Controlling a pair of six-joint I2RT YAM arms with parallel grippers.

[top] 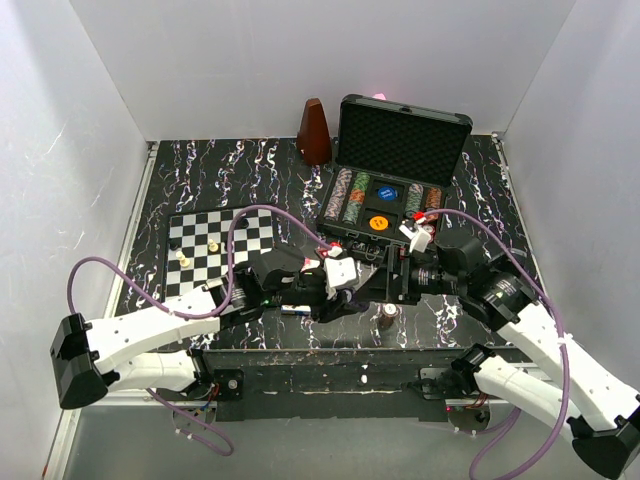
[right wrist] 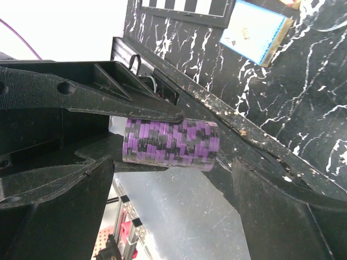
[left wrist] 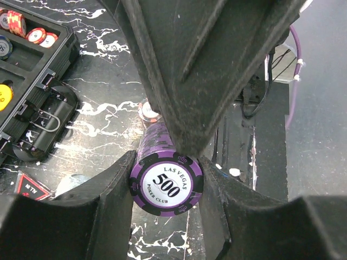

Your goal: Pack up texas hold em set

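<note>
A roll of purple-and-black poker chips (left wrist: pixel 157 138), its end chip marked 500, lies level between the fingers of my left gripper (left wrist: pixel 167 183), which is shut on its sides. In the right wrist view the same roll (right wrist: pixel 171 143) hangs crosswise just above my right gripper (right wrist: pixel 172 169), whose open fingers stand wide at the roll's two ends. Both grippers meet above the table's front edge, left (top: pixel 352 285) and right (top: pixel 395 280). The black case (top: pixel 345 240) stands open behind them, foam lid (top: pixel 405 140) upright, with rows of chips (top: pixel 350 195), a round blue button and an orange button (top: pixel 379 223) inside.
A short chip stack (top: pixel 388 316) stands on the table below the grippers. The chessboard (top: pixel 235 235) with pieces (top: pixel 183 258) lies at the left. A brown metronome (top: pixel 314 132) stands left of the case lid. The case's latch side (left wrist: pixel 40 116) is close behind the grippers.
</note>
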